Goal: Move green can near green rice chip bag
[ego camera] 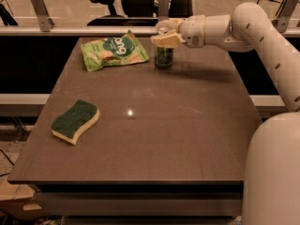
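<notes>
The green can (164, 56) stands upright on the brown table (154, 125) near its far edge, just right of the green rice chip bag (114, 51), which lies flat at the far left. A small gap separates can and bag. My gripper (166, 34) reaches in from the right and sits over the can's top, with its fingers around the upper part of the can. The can's top shows between the fingers.
A green-and-yellow sponge (75, 121) lies on the table's left front part. Office chairs (140, 1) and a rail (79, 30) stand behind the table's far edge. My arm (262, 36) spans the far right side.
</notes>
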Controlling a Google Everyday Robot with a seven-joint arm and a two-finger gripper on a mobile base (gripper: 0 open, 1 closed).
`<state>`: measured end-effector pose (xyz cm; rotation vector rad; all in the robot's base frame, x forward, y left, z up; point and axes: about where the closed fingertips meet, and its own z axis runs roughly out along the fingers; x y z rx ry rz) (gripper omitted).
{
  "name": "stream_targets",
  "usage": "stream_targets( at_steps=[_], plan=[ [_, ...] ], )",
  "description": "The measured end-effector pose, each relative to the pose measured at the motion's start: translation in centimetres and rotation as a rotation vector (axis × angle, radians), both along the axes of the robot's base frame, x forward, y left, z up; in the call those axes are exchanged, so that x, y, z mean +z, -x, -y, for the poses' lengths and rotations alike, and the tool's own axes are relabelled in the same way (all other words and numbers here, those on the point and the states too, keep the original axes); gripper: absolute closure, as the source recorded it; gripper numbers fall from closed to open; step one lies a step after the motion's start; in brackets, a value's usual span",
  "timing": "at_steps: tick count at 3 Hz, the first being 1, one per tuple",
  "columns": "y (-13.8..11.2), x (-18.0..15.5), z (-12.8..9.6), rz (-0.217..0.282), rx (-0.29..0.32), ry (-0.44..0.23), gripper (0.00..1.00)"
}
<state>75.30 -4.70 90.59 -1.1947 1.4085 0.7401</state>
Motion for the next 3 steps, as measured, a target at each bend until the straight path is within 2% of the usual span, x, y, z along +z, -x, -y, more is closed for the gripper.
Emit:
stream_targets(
  at_steps=[1, 2, 3],
  plan=[
    [0.0, -0.01, -0.02, 0.0, 0.0, 0.0, 0.12],
    [0.0, -0.08, -0.35, -0.002, 0.005, -0.001, 0.0],
    [0.0, -0.08, -0.36, -0.002, 0.005, -0.001, 0.0]
  ],
)
